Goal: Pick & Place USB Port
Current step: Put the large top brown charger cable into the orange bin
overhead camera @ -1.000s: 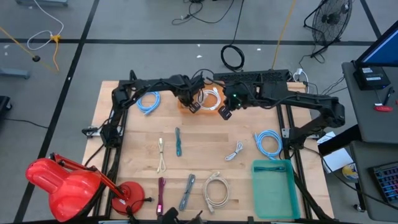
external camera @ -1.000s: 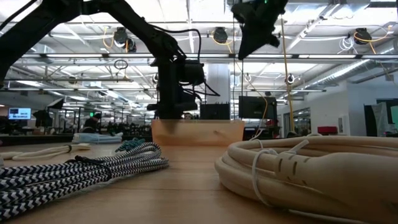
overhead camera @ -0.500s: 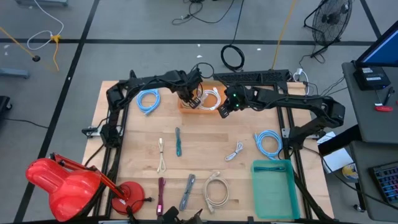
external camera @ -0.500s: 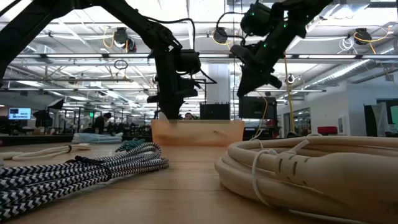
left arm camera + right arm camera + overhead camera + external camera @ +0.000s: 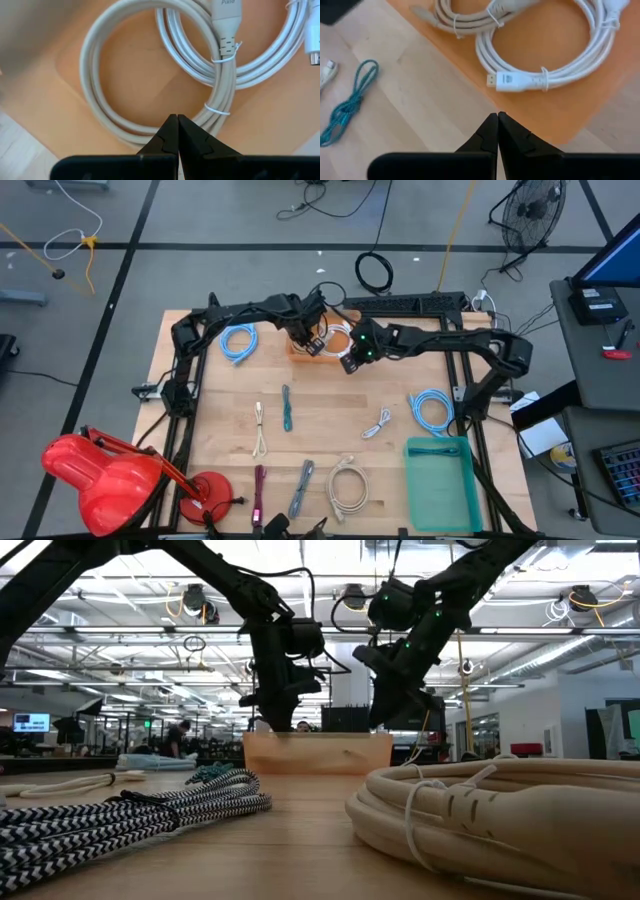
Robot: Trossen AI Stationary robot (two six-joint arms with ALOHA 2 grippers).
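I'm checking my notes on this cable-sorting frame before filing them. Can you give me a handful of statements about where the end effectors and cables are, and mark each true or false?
1. Both end effectors are shut and hold nothing. True: the left end effector and the right end effector each show fingers pressed together with nothing between them.
2. The orange tray is empty. False: it holds coiled white cables.
3. The green bin sits at the table's near right corner. True.
4. The right end effector is over the green bin. False: it hovers at the orange tray's edge, at the table's far side.
5. A blue coiled cable lies left of the orange tray. True.
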